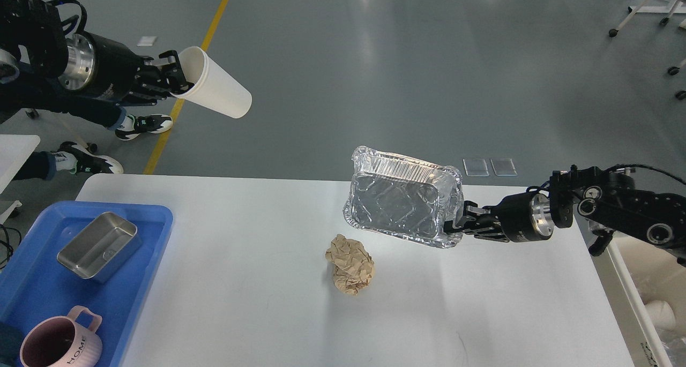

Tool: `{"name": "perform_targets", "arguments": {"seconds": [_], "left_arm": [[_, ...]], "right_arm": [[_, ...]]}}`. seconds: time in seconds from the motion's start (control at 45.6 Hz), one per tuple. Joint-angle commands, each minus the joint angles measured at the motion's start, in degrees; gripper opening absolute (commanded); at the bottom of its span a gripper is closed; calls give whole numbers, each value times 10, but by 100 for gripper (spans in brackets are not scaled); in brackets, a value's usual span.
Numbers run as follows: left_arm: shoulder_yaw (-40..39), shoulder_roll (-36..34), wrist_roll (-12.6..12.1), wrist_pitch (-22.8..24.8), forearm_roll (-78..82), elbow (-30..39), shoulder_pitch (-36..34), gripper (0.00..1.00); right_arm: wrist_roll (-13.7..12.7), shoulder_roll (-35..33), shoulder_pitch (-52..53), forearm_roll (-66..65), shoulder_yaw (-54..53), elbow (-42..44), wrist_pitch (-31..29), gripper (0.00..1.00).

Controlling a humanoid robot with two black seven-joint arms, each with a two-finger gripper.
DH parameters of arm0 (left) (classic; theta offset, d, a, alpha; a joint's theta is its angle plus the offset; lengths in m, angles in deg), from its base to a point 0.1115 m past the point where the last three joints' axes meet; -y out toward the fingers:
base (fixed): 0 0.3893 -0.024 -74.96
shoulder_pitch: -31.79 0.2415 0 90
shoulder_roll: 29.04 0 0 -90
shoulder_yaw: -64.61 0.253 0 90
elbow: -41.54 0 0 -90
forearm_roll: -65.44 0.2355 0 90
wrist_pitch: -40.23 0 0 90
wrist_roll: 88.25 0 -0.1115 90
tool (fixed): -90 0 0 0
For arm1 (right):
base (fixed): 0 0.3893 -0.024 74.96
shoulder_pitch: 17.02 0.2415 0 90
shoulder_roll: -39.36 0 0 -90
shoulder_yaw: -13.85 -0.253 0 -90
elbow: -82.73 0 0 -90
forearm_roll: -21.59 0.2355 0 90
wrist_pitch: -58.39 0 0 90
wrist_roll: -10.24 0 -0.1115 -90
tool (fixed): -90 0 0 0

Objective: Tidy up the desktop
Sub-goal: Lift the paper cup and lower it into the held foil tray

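Blue tray (155, 217) holds steel tin (99, 245) – pink mug (56, 343)

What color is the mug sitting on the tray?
Pink mug, on the blue tray; the head view shows it best.

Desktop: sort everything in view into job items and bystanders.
Job:
desktop
crumpled brown paper
foil tray, held by right gripper
white paper cup, held by left gripper

Bystanders:
blue tray
steel tin
pink mug
cream bin
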Motion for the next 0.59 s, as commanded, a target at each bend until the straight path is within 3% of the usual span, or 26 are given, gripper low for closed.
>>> {"name": "perform_targets", "arguments": {"seconds": [0.0, 0.307, 0.57], "left_arm": [[4, 33, -1, 0, 0, -24, -28, 0], [54, 201, -2, 0, 10, -128, -89, 0], [80, 300, -2, 0, 10, -143, -92, 0]], "right_arm": [[0, 9, 5, -9, 0, -12, 0, 0], [-1, 45, 30, -9, 2, -21, -1, 0], [-1, 77, 49, -10, 20, -8, -1, 0]]}}
